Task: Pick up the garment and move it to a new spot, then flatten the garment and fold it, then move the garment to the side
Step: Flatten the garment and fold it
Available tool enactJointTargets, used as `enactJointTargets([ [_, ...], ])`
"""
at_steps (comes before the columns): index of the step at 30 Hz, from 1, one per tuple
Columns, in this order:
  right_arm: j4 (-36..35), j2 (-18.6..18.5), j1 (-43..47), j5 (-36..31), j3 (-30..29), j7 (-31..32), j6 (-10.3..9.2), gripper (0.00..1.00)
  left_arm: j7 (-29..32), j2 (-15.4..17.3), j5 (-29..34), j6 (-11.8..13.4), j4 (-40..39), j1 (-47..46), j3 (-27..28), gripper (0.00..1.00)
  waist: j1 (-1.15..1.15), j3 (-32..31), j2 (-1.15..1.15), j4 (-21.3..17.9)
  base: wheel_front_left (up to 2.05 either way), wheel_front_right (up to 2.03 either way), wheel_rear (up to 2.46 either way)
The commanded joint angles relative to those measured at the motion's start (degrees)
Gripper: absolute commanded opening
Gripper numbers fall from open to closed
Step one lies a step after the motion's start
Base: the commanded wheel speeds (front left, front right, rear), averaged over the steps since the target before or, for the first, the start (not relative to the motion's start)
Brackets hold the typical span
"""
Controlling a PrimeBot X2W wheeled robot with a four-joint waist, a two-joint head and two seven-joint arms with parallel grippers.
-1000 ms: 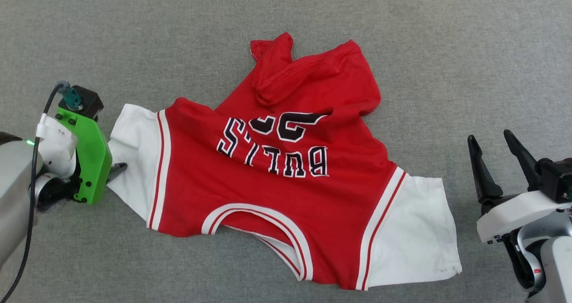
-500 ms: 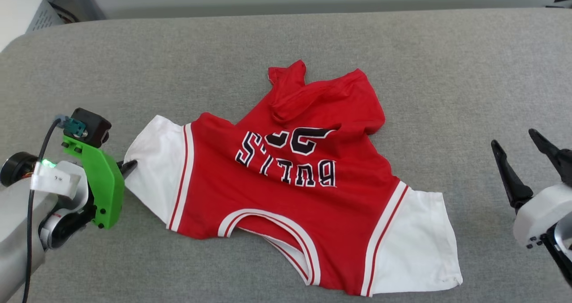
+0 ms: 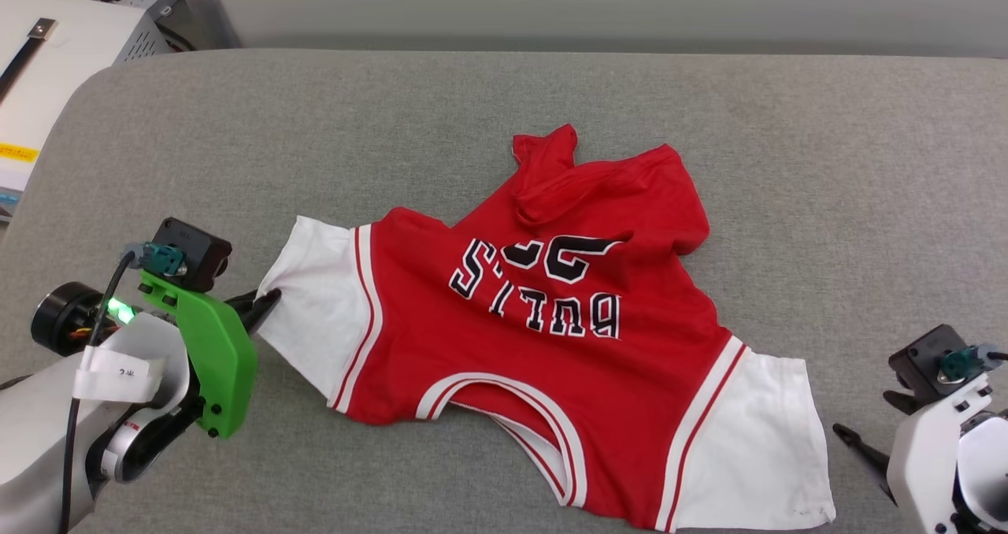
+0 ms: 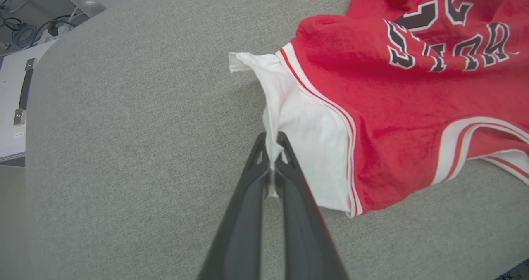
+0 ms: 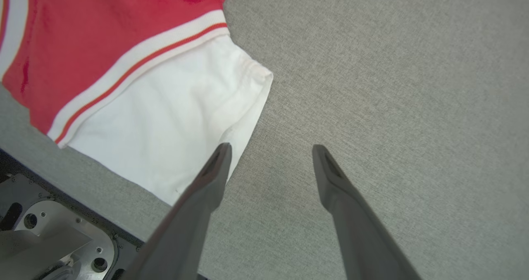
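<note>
Left tool (image 4: pixel 271 141) has clamped garment (image 3: pixel 551 361) sleeve edge — right tool (image 5: pixel 271 148) open, grey surface (image 5: pixel 392 86) beside

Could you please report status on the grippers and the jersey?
Left gripper shut on white sleeve edge of red jersey-style T-shirt. Right gripper open beside other sleeve. Far hem bunched on grey fabric surface.

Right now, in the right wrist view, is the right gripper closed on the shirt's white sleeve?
No, the right gripper stands open, jaws wide apart over the grey surface, at the edge of the white sleeve.
</note>
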Motion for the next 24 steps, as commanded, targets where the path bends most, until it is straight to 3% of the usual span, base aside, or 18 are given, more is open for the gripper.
enactJointTargets([
  [1, 0.29, 0.52, 0.86, 0.26, 0.83, 0.14, -0.04, 1.00, -0.43, 0.16, 0.76, 0.49, -0.36, 0.32, 0.28, 0.00, 0.00, 0.71, 0.00, 0.44, 0.00, 0.00, 0.00],
  [10, 8.88, 3.64, 0.28, 0.04, 6.83, -4.60, -0.04, 1.00, -1.09, -0.61, 2.29, 0.84, -0.94, -1.40, 0.69, 0.00, 0.00, 3.79, 0.00, 1.46, 0.00, 0.00, 0.00],
  [18, 18.59, 6.78, 0.10, 1.43, 15.91, -9.97, -0.04, 1.00, -2.25, -1.34, 2.36, -0.08, 0.76, -1.88, 0.97, 0.00, 0.00, 5.05, 0.00, 1.26, 0.00, 0.00, 0.00],
  [19, 19.24, 6.94, -0.18, 1.75, 16.54, -10.79, -0.04, 0.45, -2.61, -1.36, 2.09, -0.20, 1.10, -1.63, 1.06, 0.00, 0.00, 4.77, 0.00, 1.05, 0.00, 0.00, 0.00],
  [20, 19.57, 7.07, -0.46, 2.03, 16.71, -11.62, -0.04, 0.33, -2.88, -1.27, 1.89, -0.30, 1.38, -1.35, 1.09, 0.00, 0.00, 4.47, 0.00, 0.83, 0.00, 0.00, 0.00],
  [21, 20.01, 7.14, -0.82, 2.18, 16.65, -12.70, -0.04, 0.00, -3.27, -1.09, 1.70, -0.34, 1.69, -1.00, 1.15, 0.00, 0.00, 4.11, 0.00, 0.61, 0.00, 0.00, 0.00],
  [24, 20.62, 6.97, -1.97, 1.74, 15.52, -15.66, -0.04, 0.00, -4.72, -0.67, 0.88, -0.37, 2.16, 0.29, 1.43, 0.00, 0.00, 2.71, 0.00, 0.04, 0.00, 0.00, 0.00],
])
